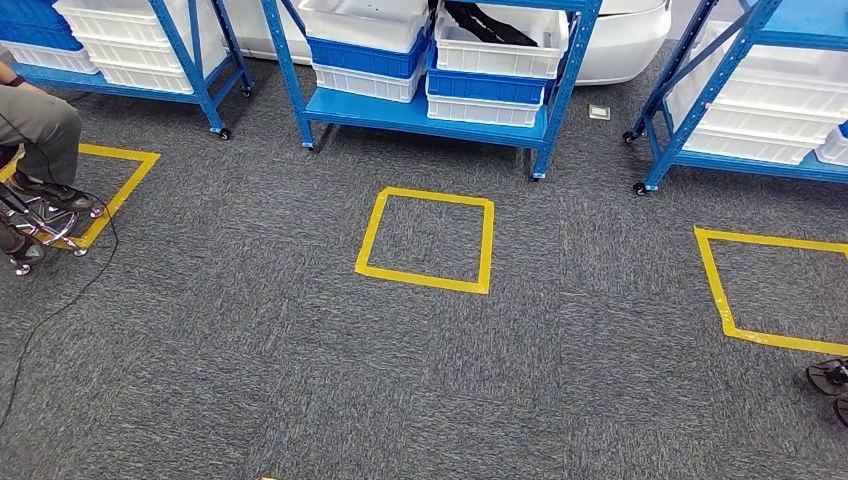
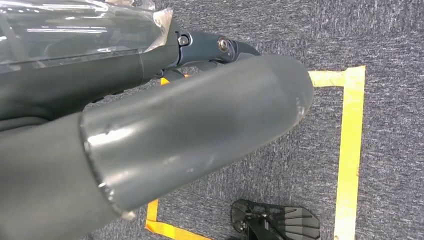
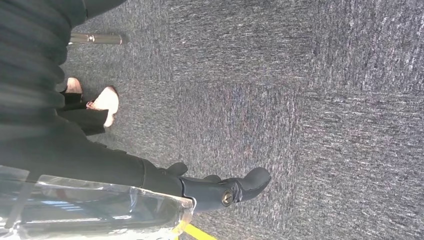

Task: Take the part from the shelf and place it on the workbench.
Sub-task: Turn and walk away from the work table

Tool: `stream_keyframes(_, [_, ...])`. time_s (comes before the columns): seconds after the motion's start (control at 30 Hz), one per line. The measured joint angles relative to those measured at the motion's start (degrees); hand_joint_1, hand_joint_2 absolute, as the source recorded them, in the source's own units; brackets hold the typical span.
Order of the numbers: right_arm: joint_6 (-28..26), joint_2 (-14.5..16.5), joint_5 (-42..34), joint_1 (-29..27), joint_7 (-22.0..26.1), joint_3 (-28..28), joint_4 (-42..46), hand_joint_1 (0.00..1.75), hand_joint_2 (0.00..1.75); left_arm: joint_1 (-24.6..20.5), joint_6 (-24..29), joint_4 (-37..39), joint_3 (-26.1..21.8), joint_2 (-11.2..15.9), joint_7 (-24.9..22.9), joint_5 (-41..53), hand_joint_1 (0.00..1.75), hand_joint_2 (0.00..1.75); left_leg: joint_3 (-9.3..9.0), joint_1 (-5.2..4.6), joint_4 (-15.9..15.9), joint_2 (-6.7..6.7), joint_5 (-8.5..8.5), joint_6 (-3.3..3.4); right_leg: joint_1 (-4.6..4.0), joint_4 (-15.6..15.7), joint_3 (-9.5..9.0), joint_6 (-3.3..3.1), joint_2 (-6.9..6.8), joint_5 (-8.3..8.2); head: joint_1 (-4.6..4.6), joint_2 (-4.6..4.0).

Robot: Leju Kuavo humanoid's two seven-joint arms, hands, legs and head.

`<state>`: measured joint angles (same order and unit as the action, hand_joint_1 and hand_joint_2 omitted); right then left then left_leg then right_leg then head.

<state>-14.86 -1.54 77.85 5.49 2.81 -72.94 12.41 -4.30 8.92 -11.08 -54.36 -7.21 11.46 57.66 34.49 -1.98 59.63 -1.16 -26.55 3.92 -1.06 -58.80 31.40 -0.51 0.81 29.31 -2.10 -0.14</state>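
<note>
A dark part [image 1: 490,22] lies in a white bin [image 1: 500,45] on the middle blue shelf [image 1: 430,112], straight ahead across the carpet. My left hand [image 2: 200,130] hangs over the floor beside a yellow tape square [image 2: 350,150]; its thick thumb and dark fingers [image 2: 220,47] hold nothing. My right hand [image 3: 215,190] also hangs above the grey carpet, its dark fingers [image 3: 252,180] stretched out and holding nothing.
More blue shelves with white and blue bins stand at the left [image 1: 150,50] and the right [image 1: 760,110]. Yellow tape squares [image 1: 430,240] mark the carpet. A person [image 1: 40,125] sits at the far left on a wheeled chair [image 1: 45,225].
</note>
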Motion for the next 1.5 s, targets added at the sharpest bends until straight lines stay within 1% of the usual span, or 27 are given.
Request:
stream_keyframes(0.17, [0.00,-0.02,0.08,0.00,0.01,0.02,0.01,0.00,1.75,0.00,-0.97,0.00,-0.02,0.00,0.94,-0.16,0.00,0.00,-0.02,-0.01,0.00,0.00,0.00,0.00,0.00,0.00,-0.01,0.00,0.00,0.00,0.00,0.01])
stream_keyframes(0.53, [0.00,-0.04,0.10,-0.01,0.01,0.05,-0.01,0.00,1.75,0.00,-0.83,0.00,-0.05,0.02,1.61,-0.20,0.00,0.00,-0.02,-0.08,0.01,0.00,-0.01,0.01,0.02,0.00,0.00,0.00,0.00,0.00,0.00,0.01])
stream_keyframes(0.7, [-0.01,0.08,0.05,-0.04,0.02,0.08,-0.02,0.00,1.75,-0.01,-0.49,0.00,-0.17,0.30,1.77,-0.21,0.00,0.00,-0.02,-0.31,0.13,-0.01,-0.19,0.31,0.39,0.12,-0.11,0.20,0.01,0.00,-0.02,0.00])
stream_keyframes(0.77, [-0.04,0.20,0.09,-0.01,0.04,0.10,-0.01,0.00,1.75,-0.01,-0.42,0.00,-0.33,0.45,1.77,-0.22,0.00,0.00,-0.09,-0.38,-0.01,-0.01,-0.24,0.54,0.46,0.20,-0.14,0.36,0.01,0.06,-0.03,0.00])
stream_keyframes(0.8, [-0.07,0.22,0.10,0.00,0.04,0.11,-0.01,0.00,1.75,-0.02,-0.41,0.00,-0.40,0.46,1.77,-0.21,0.00,0.00,-0.34,-0.22,-0.40,0.02,-0.08,0.73,0.42,0.07,-0.21,0.47,-0.03,0.14,-0.03,0.01])
stream_keyframes(0.83, [-0.09,0.25,0.11,0.02,0.03,0.13,-0.01,0.00,1.75,-0.02,-0.40,0.00,-0.45,0.45,1.77,-0.21,0.00,0.00,-0.68,-0.05,-0.90,0.06,0.08,0.90,0.39,-0.47,-0.11,0.58,-0.07,0.43,-0.01,0.00])
stream_keyframes(0.87, [-0.11,0.25,0.13,0.04,0.02,0.15,-0.01,0.00,1.75,-0.03,-0.39,0.00,-0.48,0.43,1.76,-0.21,0.00,0.00,-1.03,0.13,-1.39,0.14,0.27,1.10,0.36,-1.90,0.46,0.62,-0.11,1.18,0.05,0.00])
stream_keyframes(0.9, [-0.13,0.23,0.14,0.05,0.01,0.16,-0.02,0.00,1.75,-0.04,-0.39,0.00,-0.50,0.40,1.76,-0.21,0.00,0.00,-1.33,0.30,-1.75,0.22,0.41,1.25,0.44,-4.47,1.64,0.59,-0.16,2.38,0.14,0.00])
stream_keyframes(0.97, [-0.14,0.19,0.18,0.02,0.01,0.19,-0.02,0.00,1.75,-0.04,-0.39,0.00,-0.60,0.41,1.76,-0.22,0.00,0.00,-1.43,0.33,-1.84,0.34,0.33,1.38,0.84,-11.52,5.40,0.55,-0.17,5.30,0.24,0.00])
stream_keyframes(1.0, [-0.15,0.17,0.20,-0.04,0.01,0.21,-0.02,0.00,1.75,-0.03,-0.41,0.00,-0.65,0.40,1.75,-0.25,0.00,0.00,-1.45,0.36,-1.83,0.35,0.26,1.32,1.12,-14.23,6.95,0.79,-0.19,6.07,0.25,0.01])
stream_keyframes(1.03, [-0.15,0.16,0.22,-0.11,0.01,0.24,-0.02,0.00,1.75,-0.02,-0.49,0.00,-0.69,0.40,1.75,-0.27,0.00,0.00,-1.50,0.42,-1.80,0.35,0.16,1.21,1.43,-15.11,7.59,1.24,-0.22,6.00,0.24,0.01])
stream_keyframes(1.07, [-0.15,0.16,0.22,-0.18,0.01,0.27,-0.02,0.00,1.75,0.00,-0.63,0.00,-0.72,0.38,1.74,-0.30,0.00,0.00,-1.62,0.52,-1.76,0.34,0.03,1.02,1.75,-13.69,7.08,1.90,-0.27,4.99,0.25,0.01])
stream_keyframes(1.1, [-0.15,0.14,0.19,-0.20,0.01,0.31,-0.02,0.00,1.75,0.02,-0.76,0.00,-0.74,0.35,1.74,-0.33,0.00,0.00,-1.79,0.64,-1.70,0.33,-0.14,0.75,2.10,-10.35,5.55,2.62,-0.36,3.38,0.27,0.01])
stream_keyframes(1.13, [-0.15,0.11,0.16,-0.20,0.01,0.34,-0.02,0.00,1.75,0.03,-0.88,0.00,-0.76,0.33,1.74,-0.33,0.00,0.00,-1.96,0.71,-1.61,0.33,-0.36,0.41,2.43,-6.37,3.72,3.19,-0.57,1.75,0.32,0.01])
stream_keyframes(1.17, [-0.15,0.11,0.14,-0.17,0.01,0.38,-0.02,0.00,1.75,0.04,-0.93,0.01,-0.79,0.32,1.73,-0.33,0.00,0.00,-2.13,0.68,-1.46,0.33,-0.73,-0.03,2.55,-2.96,2.15,3.44,-0.71,0.48,0.38,0.01])
stream_keyframes(1.2, [-0.16,0.10,0.14,-0.15,0.00,0.41,-0.02,0.00,1.75,0.02,-0.91,0.01,-0.82,0.32,1.72,-0.33,0.00,0.00,-2.30,0.62,-1.37,0.33,-1.16,-0.48,2.56,-0.86,1.16,3.29,-0.83,-0.17,0.37,0.01])
stream_keyframes(1.23, [-0.16,0.12,0.15,-0.14,-0.01,0.43,-0.02,0.00,1.75,0.00,-0.86,0.01,-0.85,0.33,1.67,-0.33,0.00,0.00,-2.43,0.56,-1.32,0.33,-1.59,-0.92,2.42,-0.04,0.81,2.88,-0.89,-0.29,0.39,0.01])
stream_keyframes(1.27, [-0.17,0.15,0.17,-0.14,-0.01,0.45,-0.02,0.00,1.75,-0.02,-0.79,0.01,-0.86,0.33,1.61,-0.33,0.00,0.00,-2.58,0.56,-1.29,0.33,-2.01,-1.31,2.22,0.08,0.69,2.36,-0.82,-0.17,0.36,0.01])
stream_keyframes(1.33, [-0.17,0.26,0.25,-0.19,-0.02,0.48,-0.02,0.00,1.75,-0.09,-0.58,-0.04,-0.87,0.39,1.46,-0.33,0.00,0.00,-2.77,0.87,-0.73,0.42,-2.54,-1.99,2.48,0.19,-0.16,1.50,-0.73,0.12,0.31,0.01])
stream_keyframes(1.37, [-0.17,0.29,0.28,-0.21,-0.02,0.49,-0.02,0.00,1.75,-0.13,-0.48,-0.06,-0.88,0.38,1.42,-0.33,0.00,0.00,-2.32,1.07,0.54,0.53,-3.10,-2.41,2.67,0.25,-0.73,1.12,-0.70,0.26,0.16,0.01])
stream_keyframes(1.4, [-0.17,0.30,0.30,-0.23,-0.02,0.49,-0.02,0.00,1.75,-0.15,-0.39,-0.08,-0.89,0.37,1.39,-0.33,0.00,0.00,-1.19,1.31,2.91,0.63,-4.05,-2.89,2.83,0.30,-1.34,0.78,-0.68,0.45,0.08,0.01])
stream_keyframes(1.43, [-0.17,0.26,0.28,-0.24,-0.02,0.49,-0.02,0.00,1.75,-0.13,-0.31,-0.06,-0.89,0.30,1.38,-0.32,0.00,0.00,0.85,1.56,6.50,0.73,-5.38,-3.39,2.76,0.29,-1.76,0.47,-0.68,0.76,-0.06,0.01])
stream_keyframes(1.47, [-0.17,0.25,0.25,-0.24,-0.02,0.49,-0.02,0.00,1.75,-0.08,-0.27,-0.05,-0.89,0.27,1.38,-0.32,0.00,0.00,3.41,1.81,10.51,0.80,-6.66,-3.80,2.70,0.29,-2.22,0.24,-0.70,1.13,-0.14,0.01])
stream_keyframes(1.5, [-0.17,0.24,0.20,-0.26,-0.02,0.49,-0.02,0.00,1.75,-0.03,-0.25,-0.05,-0.89,0.25,1.38,-0.31,0.00,0.00,5.92,2.02,13.93,0.85,-7.32,-4.09,2.64,0.28,-2.69,0.11,-0.68,1.59,-0.10,0.01])
